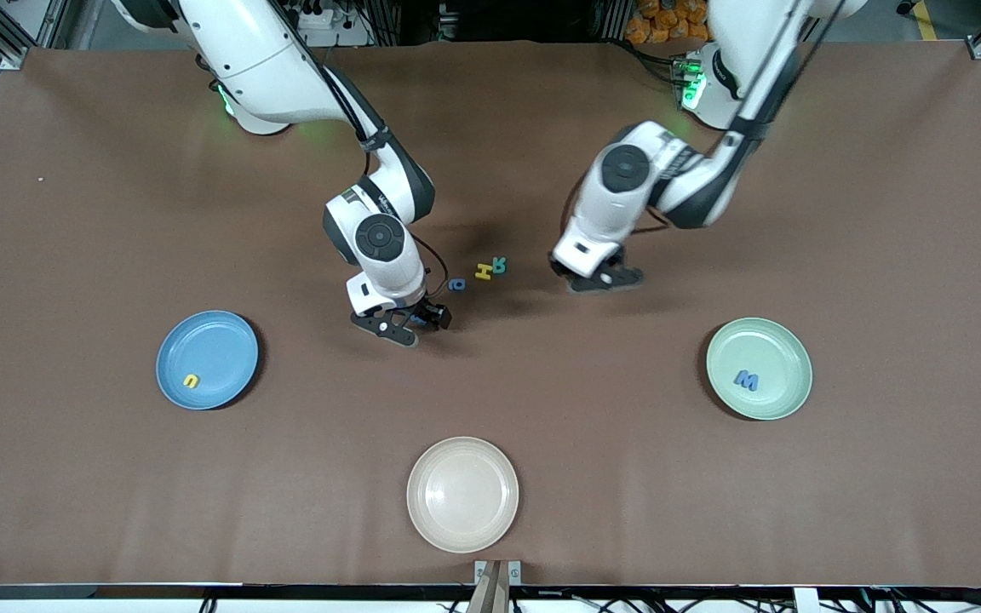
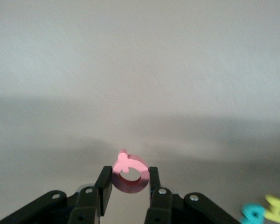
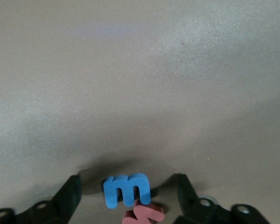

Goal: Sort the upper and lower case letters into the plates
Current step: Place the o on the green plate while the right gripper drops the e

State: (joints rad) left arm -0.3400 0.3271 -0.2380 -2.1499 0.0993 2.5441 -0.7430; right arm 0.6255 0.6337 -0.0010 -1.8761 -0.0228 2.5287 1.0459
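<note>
The worktop [image 1: 116, 477] wears a plain, dull brown cover with no pattern. On it sit three matte plates: a sky blue plate [image 1: 226, 340] with a small yellow letter [image 1: 191, 380] in it, a pale mint green plate [image 1: 776, 349] with a darker blue letter [image 1: 746, 380], and a cream-beige plate [image 1: 462, 494]. Between the arms lie a yellow letter [image 1: 483, 272], a teal letter [image 1: 500, 265] and a small blue letter [image 1: 456, 284]. The arms are white with black joints and green lights glowing near their bases. The left pincer [image 2: 130, 186] is black, with a pink-red round letter [image 2: 129, 174] between its fingers. The right pincer [image 3: 128, 198] is black too; a bright blue letter [image 3: 127, 189] and a dusty red letter [image 3: 143, 215] lie between its fingers.
</note>
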